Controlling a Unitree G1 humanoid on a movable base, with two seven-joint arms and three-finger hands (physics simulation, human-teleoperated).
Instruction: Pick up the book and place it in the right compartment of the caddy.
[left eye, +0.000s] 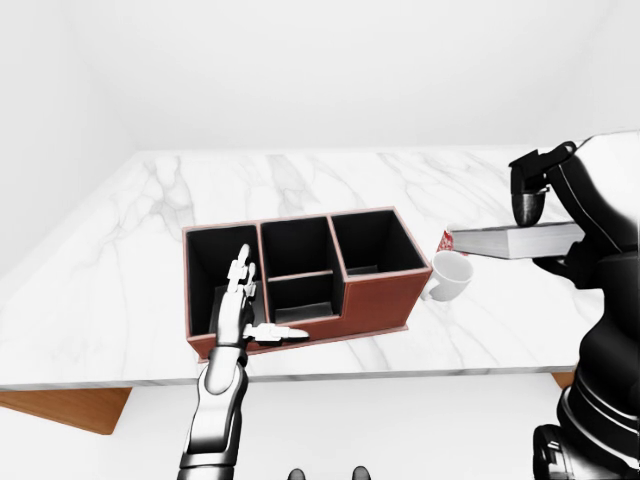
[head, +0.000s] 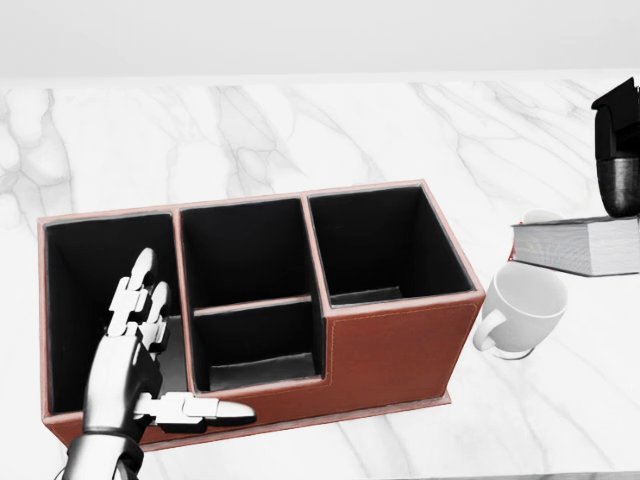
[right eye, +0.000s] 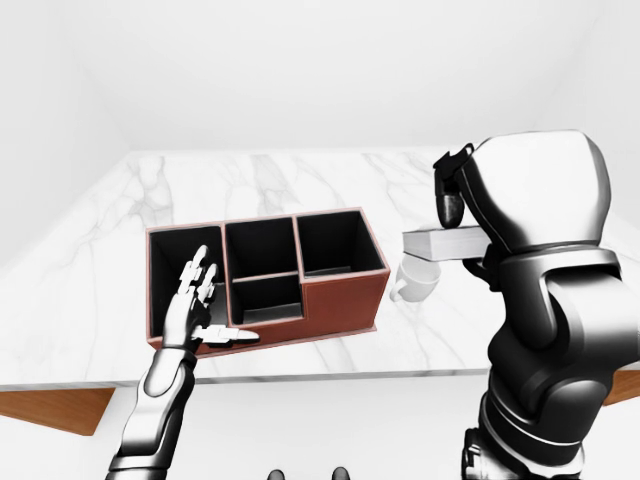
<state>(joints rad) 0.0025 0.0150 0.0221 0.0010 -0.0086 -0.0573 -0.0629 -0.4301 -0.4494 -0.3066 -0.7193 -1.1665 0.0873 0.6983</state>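
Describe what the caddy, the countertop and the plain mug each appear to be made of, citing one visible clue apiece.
Caddy: looks like reddish-brown leather or leatherette, matte, with a stitched seam near its edges; black lining inside.
Countertop: looks like polished white marble, judging by its grey veining, though it could be an imitation.
Plain mug: probably glazed ceramic, smooth, uniformly white, with a thick rim.

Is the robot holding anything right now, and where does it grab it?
Yes: the right hand pinches the book at its right end. The left hand holds nothing.
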